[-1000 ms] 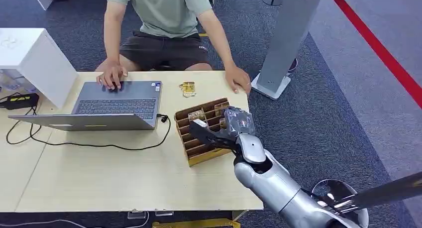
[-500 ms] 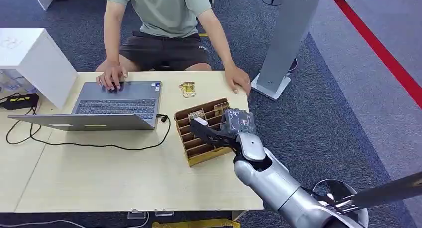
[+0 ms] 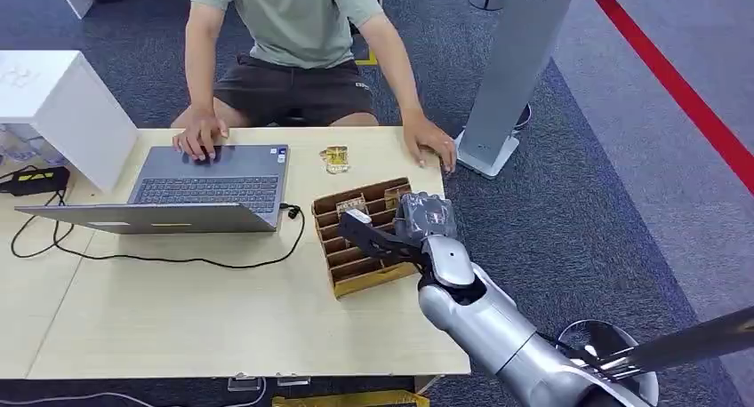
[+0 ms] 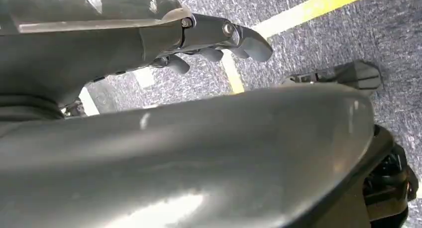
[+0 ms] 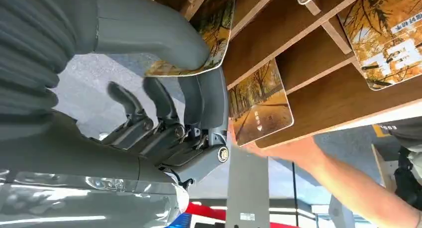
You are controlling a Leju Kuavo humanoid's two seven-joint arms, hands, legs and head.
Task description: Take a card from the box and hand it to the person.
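Observation:
A brown wooden box (image 3: 348,267) with several slots stands on the table's right side, cards with autumn pictures upright in it (image 5: 259,108). My right hand (image 3: 418,225) reaches over the box from the right. In the right wrist view its thumb and fingers (image 5: 201,101) pinch the edge of one card (image 5: 216,29), which still reaches into a slot of the box (image 5: 323,83). The person sits across the table, one hand (image 3: 430,146) flat near the table's far right corner. My left hand (image 4: 219,36) hangs beside my body over the floor, fingers loosely apart and holding nothing.
A grey laptop (image 3: 200,189) with a black cable (image 3: 178,260) lies left of the box, the person's other hand (image 3: 199,139) on it. A small gold item (image 3: 335,158) lies behind the box. A white box (image 3: 62,100) stands far left, a grey pillar stand (image 3: 511,69) right.
The person's hand at the table corner has slid slightly to the right. My right hand stays at the box, shifted only a touch.

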